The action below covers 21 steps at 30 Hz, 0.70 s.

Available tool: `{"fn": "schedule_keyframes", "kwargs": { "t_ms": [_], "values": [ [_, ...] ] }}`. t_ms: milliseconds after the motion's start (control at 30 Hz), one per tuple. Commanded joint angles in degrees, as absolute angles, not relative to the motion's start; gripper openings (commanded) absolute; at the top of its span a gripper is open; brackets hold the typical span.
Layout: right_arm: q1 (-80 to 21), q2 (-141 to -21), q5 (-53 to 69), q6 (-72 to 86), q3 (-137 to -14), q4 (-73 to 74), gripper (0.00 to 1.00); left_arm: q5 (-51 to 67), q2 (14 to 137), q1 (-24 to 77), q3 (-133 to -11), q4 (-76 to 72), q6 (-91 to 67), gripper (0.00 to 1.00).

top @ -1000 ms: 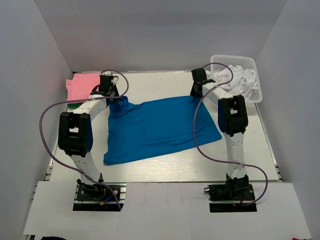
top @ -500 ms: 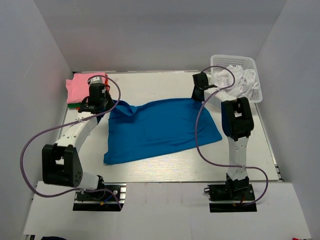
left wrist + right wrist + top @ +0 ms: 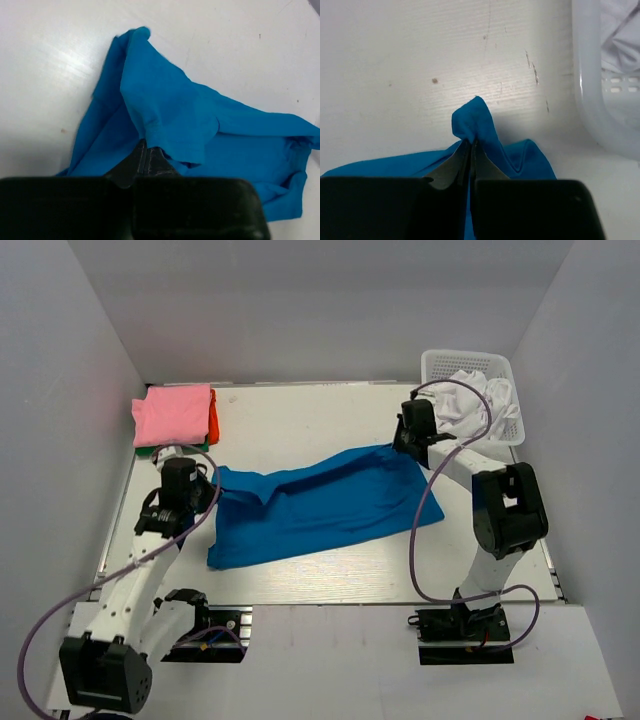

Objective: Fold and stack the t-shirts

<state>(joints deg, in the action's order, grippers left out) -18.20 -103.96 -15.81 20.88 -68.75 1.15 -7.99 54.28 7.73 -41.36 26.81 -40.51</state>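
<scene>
The large bright blue cloth t-shirt [image 3: 310, 505] lies rumpled across the middle of the white table [image 3: 300, 410]. Left gripper [image 3: 148, 150] is clamped tight on its 9 o'clock corner, with cloth draped over the tips. Right gripper [image 3: 470, 145] is pinched closed on the 2 o'clock corner, and a blue peak pokes up there. A folded pink t-shirt [image 3: 175, 412] tops the stack at 10 o'clock. The white plastic lattice basket [image 3: 440, 362] sits at 2 o'clock.

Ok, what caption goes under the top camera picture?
Left gripper and right gripper each pinch a far corner of the blue t-shirt on the table.
</scene>
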Motion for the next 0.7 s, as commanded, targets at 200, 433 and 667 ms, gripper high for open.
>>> {"fn": "schedule_keyframes", "kwargs": {
  "t_ms": [200,433,667],
  "values": [
    [-18.5,-92.4,-15.0,20.7,-57.3,-2.9,0.03,-0.7,37.7,7.9,-33.4,45.9,-51.2,0.0],
    [-18.1,-87.1,-15.6,27.7,-46.8,-1.5,0.61,10.4,39.0,7.9,-28.1,51.9,-53.7,0.08],
    [-18.4,-81.0,-20.2,28.1,-47.6,7.7,0.9,2.6,40.4,8.4,-37.5,59.2,-51.7,1.0]
  ]
}}
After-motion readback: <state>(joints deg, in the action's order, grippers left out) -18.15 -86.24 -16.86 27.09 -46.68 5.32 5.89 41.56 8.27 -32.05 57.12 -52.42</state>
